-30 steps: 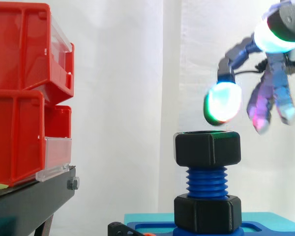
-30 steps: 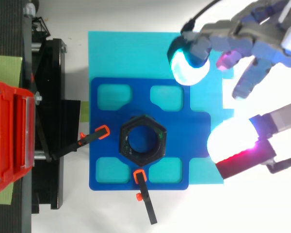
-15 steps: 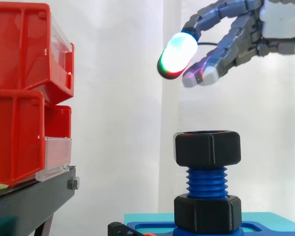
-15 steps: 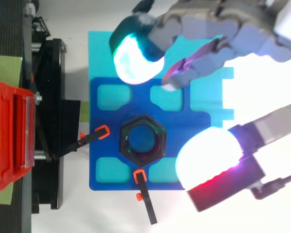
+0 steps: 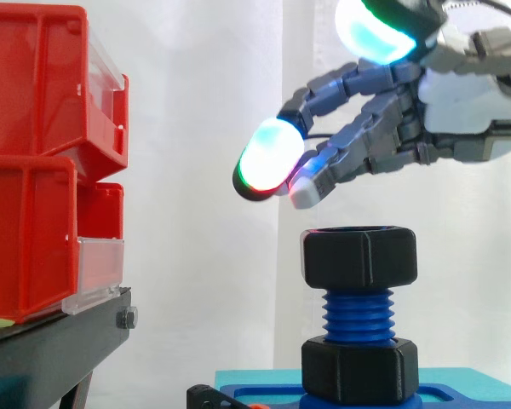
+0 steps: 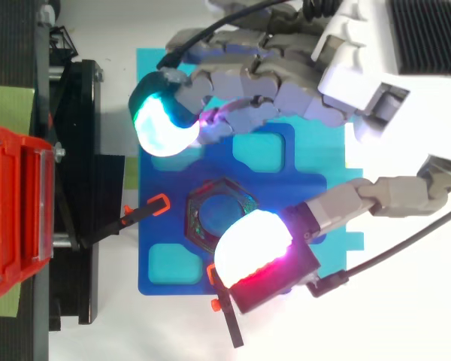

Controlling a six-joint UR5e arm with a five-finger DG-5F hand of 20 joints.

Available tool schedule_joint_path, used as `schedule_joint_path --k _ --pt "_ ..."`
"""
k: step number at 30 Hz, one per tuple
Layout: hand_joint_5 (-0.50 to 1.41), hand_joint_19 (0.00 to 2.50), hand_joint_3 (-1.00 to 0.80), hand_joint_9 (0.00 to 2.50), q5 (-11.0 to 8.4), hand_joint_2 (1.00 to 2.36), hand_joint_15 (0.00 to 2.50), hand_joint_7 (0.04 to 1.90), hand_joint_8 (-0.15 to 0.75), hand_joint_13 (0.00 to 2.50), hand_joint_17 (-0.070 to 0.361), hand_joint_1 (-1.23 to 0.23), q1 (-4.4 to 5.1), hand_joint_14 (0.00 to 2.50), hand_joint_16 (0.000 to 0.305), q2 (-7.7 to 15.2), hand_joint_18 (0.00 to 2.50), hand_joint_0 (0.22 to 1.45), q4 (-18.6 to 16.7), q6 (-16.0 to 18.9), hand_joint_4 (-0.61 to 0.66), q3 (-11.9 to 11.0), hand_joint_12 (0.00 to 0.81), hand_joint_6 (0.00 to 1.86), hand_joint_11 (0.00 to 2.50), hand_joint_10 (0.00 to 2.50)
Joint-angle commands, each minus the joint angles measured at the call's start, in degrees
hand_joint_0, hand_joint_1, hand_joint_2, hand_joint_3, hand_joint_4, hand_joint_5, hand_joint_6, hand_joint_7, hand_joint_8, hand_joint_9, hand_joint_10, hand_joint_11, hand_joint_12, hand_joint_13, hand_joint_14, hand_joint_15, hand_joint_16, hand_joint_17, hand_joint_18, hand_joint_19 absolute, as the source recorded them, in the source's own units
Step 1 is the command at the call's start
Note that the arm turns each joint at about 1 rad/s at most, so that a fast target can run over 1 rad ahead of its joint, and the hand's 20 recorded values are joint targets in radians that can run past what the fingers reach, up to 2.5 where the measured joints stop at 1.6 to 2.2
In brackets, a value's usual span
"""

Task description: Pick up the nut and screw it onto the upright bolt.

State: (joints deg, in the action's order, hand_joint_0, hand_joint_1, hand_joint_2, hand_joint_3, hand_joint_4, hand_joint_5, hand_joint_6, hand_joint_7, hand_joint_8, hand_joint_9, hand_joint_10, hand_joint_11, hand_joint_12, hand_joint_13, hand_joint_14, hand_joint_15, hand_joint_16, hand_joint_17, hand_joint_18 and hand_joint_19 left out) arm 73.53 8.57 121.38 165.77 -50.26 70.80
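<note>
Two red bins (image 5: 34, 153) with clear front lips are stacked on a black stand (image 5: 51, 349), before a white curtain (image 5: 204, 102). A dark blue plate (image 6: 179, 286) with recessed pockets is laid on a cyan sheet (image 6: 146, 64). Two orange-tipped black clamps (image 6: 139, 214) are set at its left and lower edges. A green mat (image 6: 0, 105) is seen under the bins.

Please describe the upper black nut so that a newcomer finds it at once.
Right of the red bins, a blue bolt stands upright on a blue plate. The upper nut caps its top, below the hand; the lower nut sits at its base.
</note>
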Motion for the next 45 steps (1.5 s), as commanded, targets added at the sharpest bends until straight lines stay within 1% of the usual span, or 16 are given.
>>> schedule_joint_path --k 1,2,3,4,5,9,13,17,20,26,29,32,36,42,45 --pt "-0.19 0.00 -0.50 0.60 0.04 1.00 0.00 0.68 0.282 0.18 0.125 -0.52 -0.22 0.00 0.056 0.00 0.00 0.40 0.08 0.07 0.18 1.45 0.399 0.50 0.00 0.00" --pt "-0.20 0.00 -0.50 0.52 0.04 1.00 0.00 0.69 0.292 0.23 0.125 -0.54 -0.22 0.00 0.056 0.00 0.00 0.40 -0.10 0.07 0.18 1.62 0.410 0.50 0.00 0.00" --pt "-0.20 0.00 -0.50 0.50 0.04 1.00 0.00 0.70 0.292 0.27 0.125 -0.54 -0.31 0.00 0.056 0.00 0.00 0.40 -0.01 0.07 0.19 1.71 0.410 0.50 0.00 0.00" --pt "-0.21 0.00 -0.50 0.48 0.04 1.00 0.00 0.70 0.299 0.34 0.122 -0.55 -0.31 0.00 0.054 0.00 0.09 0.40 0.08 0.07 0.19 1.71 0.407 0.50 0.00 0.00" --pt "-0.21 0.00 -0.50 0.48 0.04 1.00 0.00 0.70 0.300 0.37 0.120 -0.55 -0.31 0.00 0.054 0.00 0.11 0.40 0.16 0.07 0.19 1.71 0.406 0.50 0.01 0.00" --pt "-0.21 0.00 -0.50 0.48 0.04 1.00 0.00 0.71 0.304 0.39 0.119 -0.55 -0.31 0.00 0.053 0.00 0.14 0.40 0.25 0.07 0.19 1.71 0.407 0.50 0.02 0.00" --pt "-0.19 0.00 -0.50 0.54 0.04 1.00 0.00 0.71 0.310 0.41 0.117 -0.55 -0.31 0.00 0.052 0.00 0.15 0.40 0.25 0.07 0.20 1.71 0.406 0.50 0.03 0.00" --pt "-0.17 0.00 -0.50 0.68 0.30 1.00 0.00 0.72 0.311 0.46 0.115 -0.46 -0.22 0.00 0.051 0.00 0.19 0.41 0.34 0.07 0.21 1.71 0.402 0.50 0.05 0.00" --pt "-0.16 0.00 -0.50 0.70 0.39 1.00 0.00 0.72 0.309 0.47 0.114 -0.43 0.05 0.00 0.051 0.00 0.19 0.41 0.78 -0.02 0.22 1.71 0.397 0.50 0.05 0.00" --pt "-0.15 0.00 -0.50 0.75 0.39 1.00 0.00 0.73 0.311 0.49 0.111 -0.44 0.75 0.00 0.049 -0.09 0.20 0.42 1.31 0.16 0.23 1.71 0.387 0.50 0.06 0.00" --pt "-0.15 0.00 -0.50 0.76 0.39 1.00 0.00 0.73 0.312 0.49 0.109 -0.44 0.92 0.00 0.048 -0.09 0.20 0.43 1.48 0.16 0.23 1.71 0.385 0.50 0.06 0.00" --pt "-0.15 0.00 -0.50 0.76 0.48 1.00 0.00 0.73 0.309 0.49 0.109 -0.44 1.01 0.00 0.048 0.00 0.20 0.43 2.18 0.16 0.23 1.71 0.385 0.50 0.07 0.00" --pt "-0.15 0.00 -0.50 0.77 0.48 1.00 0.00 0.73 0.306 0.50 0.108 -0.44 1.19 0.00 0.048 0.00 0.21 0.43 2.18 0.16 0.23 1.71 0.383 0.50 0.07 0.00" --pt "-0.12 0.02 -0.50 0.86 0.48 1.00 0.01 0.77 0.322 0.55 0.103 -0.45 1.28 0.00 0.046 0.00 0.25 0.44 3.06 0.16 0.26 1.71 0.377 0.50 0.12 0.00" --pt "-0.11 0.02 -0.50 0.90 0.48 1.00 0.01 0.80 0.317 0.57 0.103 -0.45 1.36 0.00 0.046 0.00 0.27 0.44 3.50 0.07 0.27 1.71 0.373 0.50 0.12 0.00"
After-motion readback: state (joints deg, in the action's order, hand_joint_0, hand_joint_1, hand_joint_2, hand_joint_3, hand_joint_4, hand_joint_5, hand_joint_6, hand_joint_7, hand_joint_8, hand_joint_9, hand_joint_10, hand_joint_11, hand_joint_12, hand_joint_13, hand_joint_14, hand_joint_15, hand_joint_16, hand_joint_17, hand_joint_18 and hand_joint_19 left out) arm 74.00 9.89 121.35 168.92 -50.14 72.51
